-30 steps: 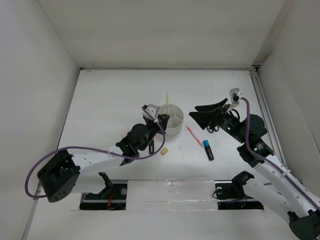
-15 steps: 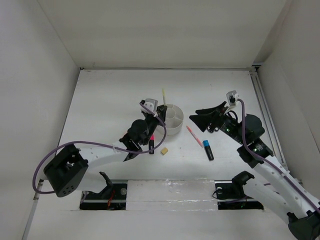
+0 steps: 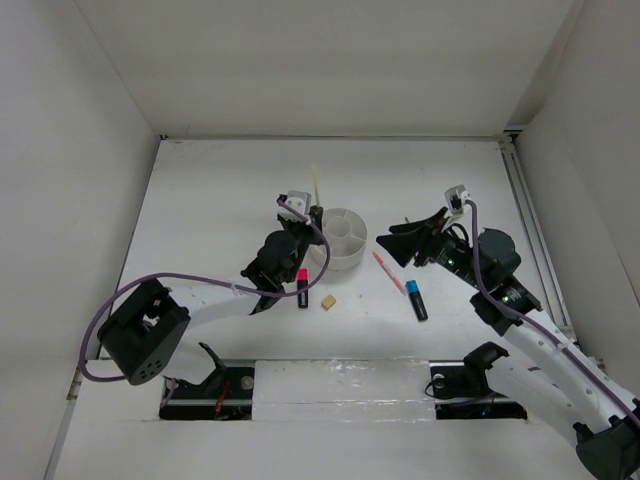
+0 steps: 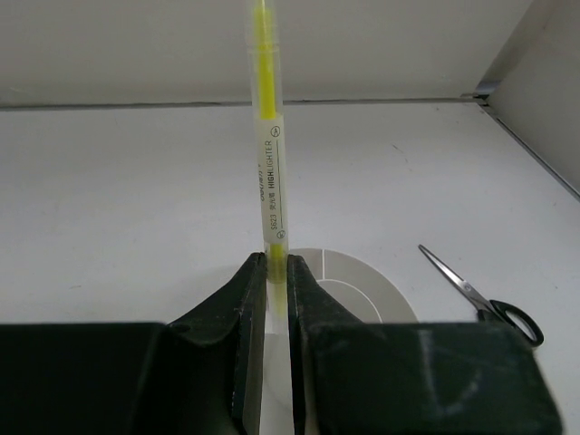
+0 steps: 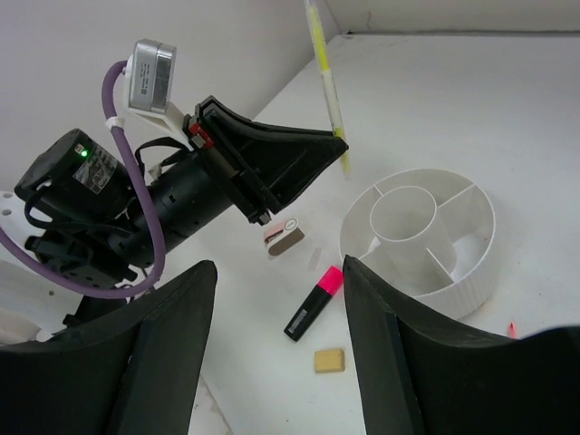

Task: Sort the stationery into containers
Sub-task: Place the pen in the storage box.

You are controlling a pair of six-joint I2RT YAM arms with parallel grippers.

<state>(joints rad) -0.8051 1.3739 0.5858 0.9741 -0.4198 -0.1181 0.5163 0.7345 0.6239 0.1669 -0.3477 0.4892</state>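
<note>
Right now my left tool (image 4: 272, 263) is clamped on the lower end of the yellow highlighter (image 4: 270, 172), which stands nearly upright above the worktop (image 3: 220, 200), just beside the far-left rim of the round white organizer (image 3: 340, 262). My right tool (image 5: 276, 272) hangs to the organizer's right, jaws apart with nothing between them. The pink-capped marker (image 3: 302, 287) and tan eraser (image 3: 328, 301) lie on the worktop near the organizer.

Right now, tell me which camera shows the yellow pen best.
The left wrist view: the yellow pen runs up the middle, pinched in the left gripper, its printed label readable. The top view shows only a thin pale sliver; the right wrist view shows it small and slanted.
</note>
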